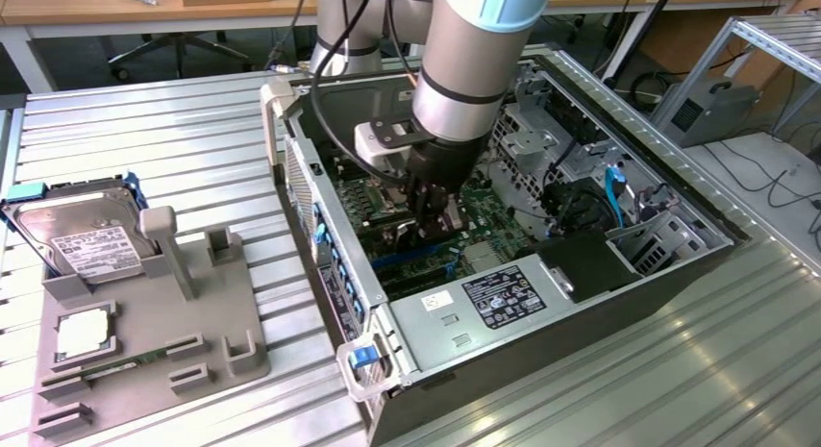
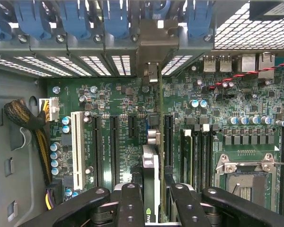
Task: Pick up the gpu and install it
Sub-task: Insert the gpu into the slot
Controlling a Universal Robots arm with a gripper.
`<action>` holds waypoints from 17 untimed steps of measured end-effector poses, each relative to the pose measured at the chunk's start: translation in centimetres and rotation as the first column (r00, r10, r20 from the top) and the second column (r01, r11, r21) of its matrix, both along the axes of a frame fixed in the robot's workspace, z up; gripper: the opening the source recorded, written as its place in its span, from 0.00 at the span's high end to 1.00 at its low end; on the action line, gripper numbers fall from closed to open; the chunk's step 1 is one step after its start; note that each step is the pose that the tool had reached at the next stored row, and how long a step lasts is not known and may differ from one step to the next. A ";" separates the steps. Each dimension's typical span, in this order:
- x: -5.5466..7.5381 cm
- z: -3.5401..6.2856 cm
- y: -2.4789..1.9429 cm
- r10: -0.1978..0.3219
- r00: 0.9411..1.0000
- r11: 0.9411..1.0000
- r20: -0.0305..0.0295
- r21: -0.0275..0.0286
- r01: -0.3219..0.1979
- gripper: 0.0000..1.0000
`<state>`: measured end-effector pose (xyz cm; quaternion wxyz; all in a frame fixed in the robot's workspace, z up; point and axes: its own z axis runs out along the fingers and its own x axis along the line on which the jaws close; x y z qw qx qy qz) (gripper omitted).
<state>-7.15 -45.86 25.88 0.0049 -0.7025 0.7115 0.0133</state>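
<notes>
Over the motherboard (image 2: 109, 94) inside the computer case (image 1: 302, 168), my claw (image 2: 151, 208) was clamped on the gpu (image 2: 150, 172). The gpu stood edge-on directly beneath the claw, its long axis parallel to the slots (image 2: 114, 142).

I have the computer case (image 1: 385, 308) lying open on its side on the table (image 1: 154, 130), toward the exterior view's right. Beside it, near the table's edge at the exterior view's left, sits the parts holder (image 1: 192, 336). It carries the hard drive (image 1: 84, 240) at its far end, the CPU (image 1: 84, 334) nearer, and the memory stick (image 1: 122, 362) by its near edge.

Inside the case, the power supply (image 1: 501, 298) sits in the near corner, with the motherboard (image 2: 118, 118) on the floor behind it. The gripper (image 2: 151, 201) hangs over the motherboard with the gpu (image 2: 151, 170) on edge between its fingers (image 2: 130, 208). The card stands between the expansion slots (image 2: 97, 146) and the CPU socket (image 2: 246, 177), and its far end reaches the rear wall (image 2: 85, 47).
</notes>
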 end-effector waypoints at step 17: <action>0.0 -0.09 0.00 -0.003 1.000 1.000 0.000 -0.007 0.003 0.73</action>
